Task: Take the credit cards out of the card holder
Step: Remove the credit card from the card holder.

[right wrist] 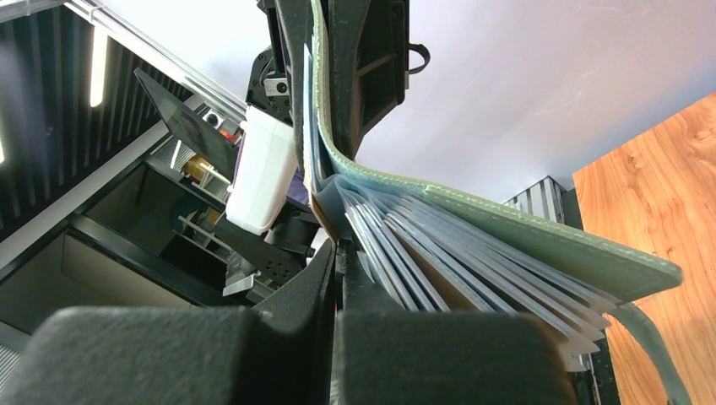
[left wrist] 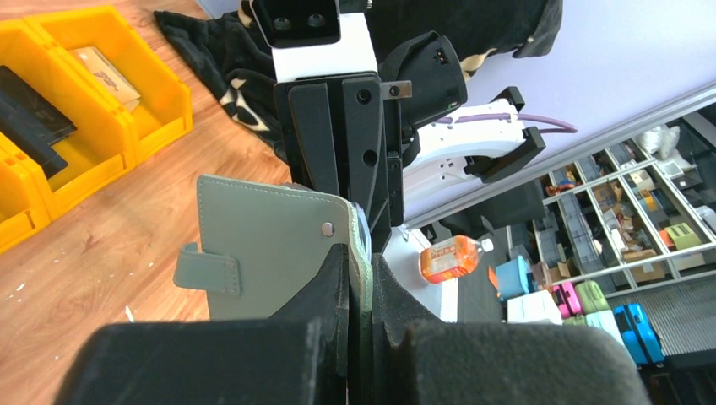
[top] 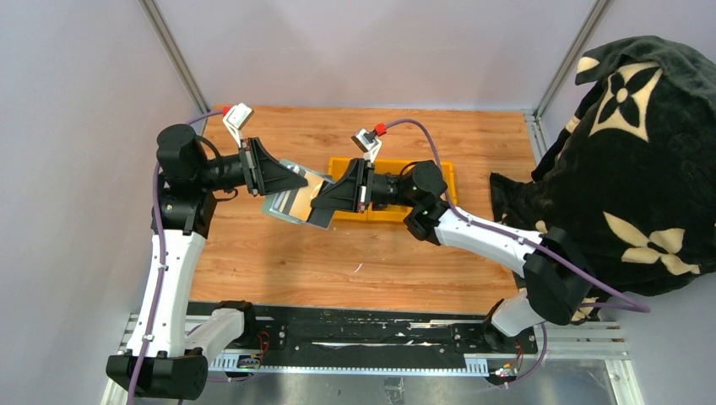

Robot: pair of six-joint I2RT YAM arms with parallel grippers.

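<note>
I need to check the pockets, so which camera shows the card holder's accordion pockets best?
The right wrist view: the card holder fills it, with its pockets fanned open edge-on. The left wrist view shows only its outer cover, with snap and strap tab. The top view shows it small and partly hidden.

Bright, even light leaves faint shadows on the orange-brown wooden counter (top: pixel 279 261); each wrist view blurs its own black fingers (left wrist: pixel 211 363).
</note>
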